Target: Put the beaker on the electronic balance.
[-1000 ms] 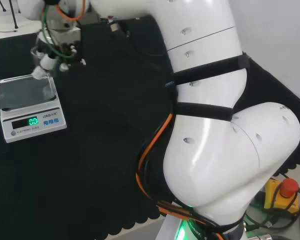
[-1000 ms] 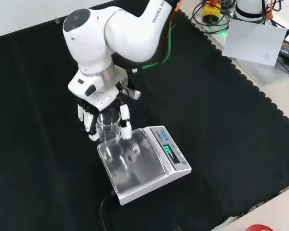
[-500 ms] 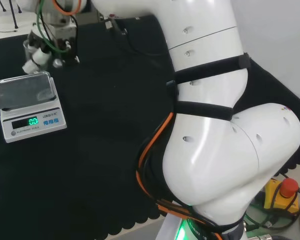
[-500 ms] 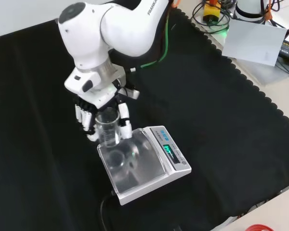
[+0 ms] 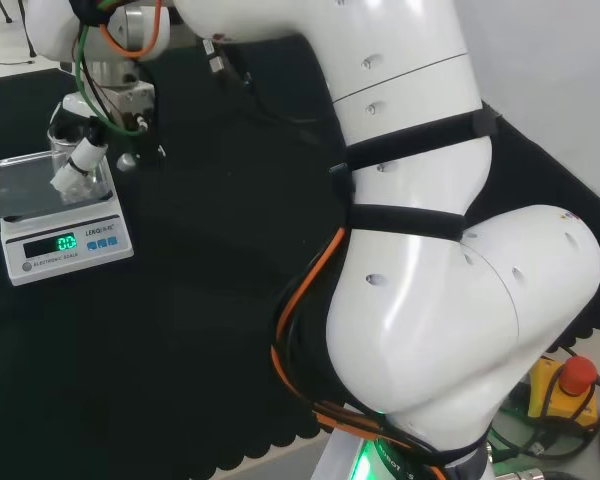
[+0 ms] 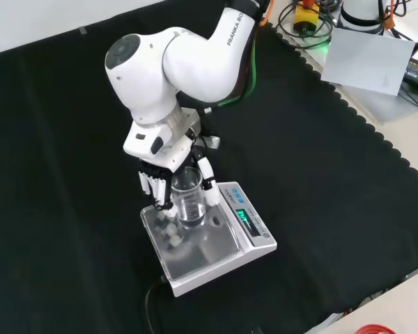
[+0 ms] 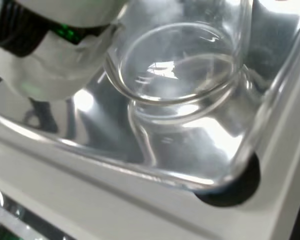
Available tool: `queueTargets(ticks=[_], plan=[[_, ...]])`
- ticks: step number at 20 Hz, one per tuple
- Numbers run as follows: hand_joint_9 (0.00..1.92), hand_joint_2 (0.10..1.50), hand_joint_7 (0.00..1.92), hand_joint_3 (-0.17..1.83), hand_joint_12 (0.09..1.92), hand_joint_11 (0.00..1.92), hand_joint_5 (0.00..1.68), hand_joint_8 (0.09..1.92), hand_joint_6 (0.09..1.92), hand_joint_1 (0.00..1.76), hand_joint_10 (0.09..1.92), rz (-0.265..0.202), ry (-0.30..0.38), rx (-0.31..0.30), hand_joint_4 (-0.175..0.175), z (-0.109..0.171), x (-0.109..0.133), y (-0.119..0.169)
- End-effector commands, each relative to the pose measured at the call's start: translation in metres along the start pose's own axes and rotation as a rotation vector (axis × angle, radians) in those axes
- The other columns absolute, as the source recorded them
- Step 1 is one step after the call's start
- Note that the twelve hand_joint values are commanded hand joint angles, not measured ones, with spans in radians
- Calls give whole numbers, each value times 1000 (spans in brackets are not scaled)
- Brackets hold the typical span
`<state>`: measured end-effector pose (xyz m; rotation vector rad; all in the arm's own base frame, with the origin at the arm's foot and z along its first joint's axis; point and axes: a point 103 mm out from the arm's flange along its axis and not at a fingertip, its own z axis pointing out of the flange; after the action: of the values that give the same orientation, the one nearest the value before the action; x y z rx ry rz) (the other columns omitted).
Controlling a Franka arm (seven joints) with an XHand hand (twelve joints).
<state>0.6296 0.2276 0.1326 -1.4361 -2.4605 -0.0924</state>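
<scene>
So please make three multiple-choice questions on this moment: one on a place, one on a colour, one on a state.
1. Where is the beaker?
A. over the balance's pan
B. on the cloth beside the balance
C. at the cloth's far edge

2. What colour are the digits on the balance?
A. red
B. green
C. blue

3. What is the hand doing?
A. hanging open
B. curled on nothing
C. curled round the beaker

Answers: 1 A, the glass stands above the shiny pan. 2 B, the display glows green. 3 C, fingers wrap the beaker's sides.
</scene>
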Motion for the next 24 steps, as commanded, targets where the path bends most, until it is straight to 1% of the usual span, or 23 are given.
queueTargets(ticks=[1, 5, 6, 7, 8, 9, 10, 11, 12, 13, 14, 15, 17, 18, 20, 21, 22, 24], plan=[[1478, 569, 1374, 813, 963, 1185, 1213, 692, 732, 1302, 451, 18, 11, 14, -75, 11, 16, 2], [1479, 568, 1375, 814, 961, 1184, 1212, 691, 734, 1302, 451, 20, 4, 45, -77, 20, 23, 5], [1479, 599, 1371, 765, 958, 1183, 1220, 713, 737, 1244, 450, 17, 11, 57, -20, 21, 23, 6], [1476, 639, 1354, 699, 962, 1173, 1223, 751, 735, 1192, 450, 13, 16, 73, 46, 21, 23, 7], [1441, 616, 1309, 674, 1013, 1095, 1130, 796, 790, 1148, 453, 8, 26, 92, 62, 21, 23, 8], [1388, 579, 1250, 683, 1078, 1002, 1018, 842, 871, 1114, 469, 3, 39, 105, 60, 21, 23, 8], [1305, 543, 1156, 701, 1136, 908, 884, 890, 948, 1087, 497, 0, 47, 112, 46, 20, 22, 8], [1208, 514, 1039, 706, 1185, 826, 723, 932, 1001, 1062, 536, -2, 53, 119, 23, 20, 21, 8], [1111, 494, 918, 696, 1233, 750, 542, 957, 999, 1036, 571, -5, 56, 123, 0, 19, 20, 8], [1009, 482, 802, 674, 1281, 674, 392, 966, 946, 1005, 603, -8, 62, 124, -18, 18, 19, 7], [905, 479, 686, 633, 1333, 588, 273, 963, 853, 961, 638, -10, 70, 125, -25, 18, 18, 6], [795, 487, 564, 573, 1379, 503, 189, 946, 728, 908, 688, -13, 74, 126, -26, 18, 17, 5], [604, 514, 369, 450, 1456, 363, 96, 902, 472, 828, 790, -17, 84, 128, -17, 17, 12, 1], [539, 529, 299, 398, 1486, 312, 75, 881, 357, 802, 826, -20, 93, 126, -12, 17, 3, -3], [431, 549, 187, 317, 1545, 221, 40, 844, 191, 747, 871, -18, 107, 121, -2, 16, -17, -15], [390, 557, 147, 283, 1568, 187, 30, 829, 134, 726, 889, -15, 104, 119, 3, 15, -24, -20], [361, 562, 118, 261, 1581, 165, 23, 818, 98, 712, 898, -13, 98, 120, 6, 14, -26, -22], [330, 572, 89, 224, 1598, 140, 20, 805, 87, 697, 914, -11, 94, 117, 9, 11, -25, -22]])
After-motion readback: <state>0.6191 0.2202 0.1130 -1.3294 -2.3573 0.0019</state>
